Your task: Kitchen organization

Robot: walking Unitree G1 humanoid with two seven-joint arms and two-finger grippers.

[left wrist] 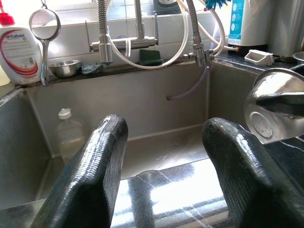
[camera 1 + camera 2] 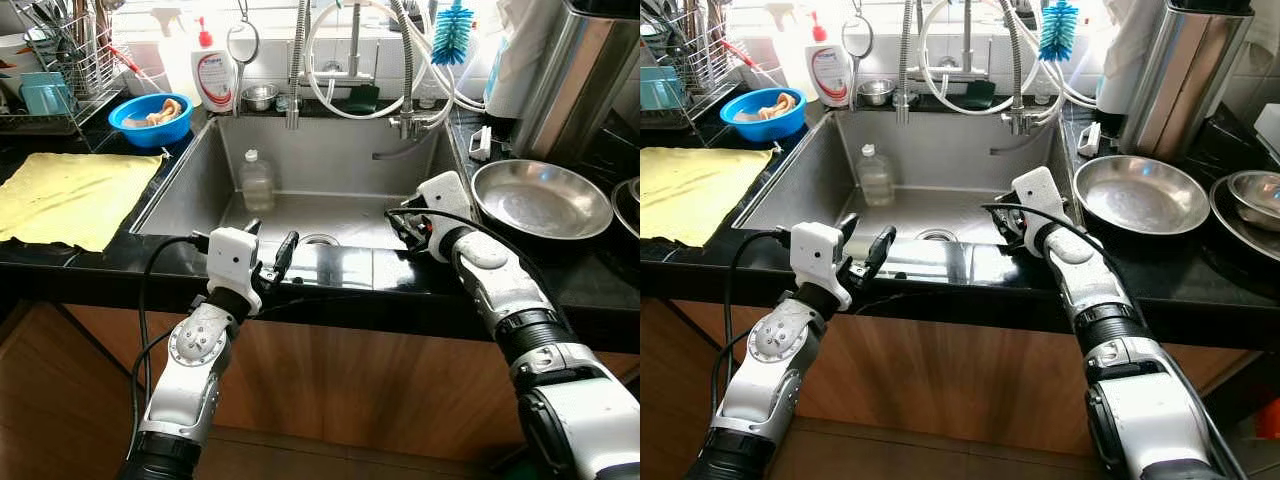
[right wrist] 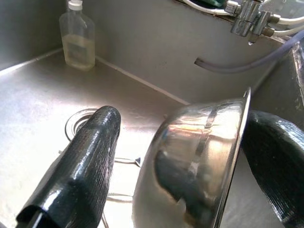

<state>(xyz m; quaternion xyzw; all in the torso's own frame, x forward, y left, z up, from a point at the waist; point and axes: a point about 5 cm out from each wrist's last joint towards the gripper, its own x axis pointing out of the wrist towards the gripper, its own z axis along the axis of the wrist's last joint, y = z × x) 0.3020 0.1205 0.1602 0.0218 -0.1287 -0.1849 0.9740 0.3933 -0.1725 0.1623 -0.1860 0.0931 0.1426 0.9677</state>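
A steel bowl (image 3: 199,161) is gripped by the right gripper (image 3: 190,166) over the sink (image 2: 200,190); the left gripper (image 2: 268,252) is held spread at the front edge. Several bottles are seen.

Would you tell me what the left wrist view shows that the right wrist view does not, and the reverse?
Left wrist view: the soap bottle, hanging strainer, and the small bowl and sponge on the ledge, seen past the open left gripper.
Right wrist view: the drain, with the steel bowl close up between the right gripper's fingers.
Both: the plastic bottle standing in the sink, the hose, and that steel bowl.
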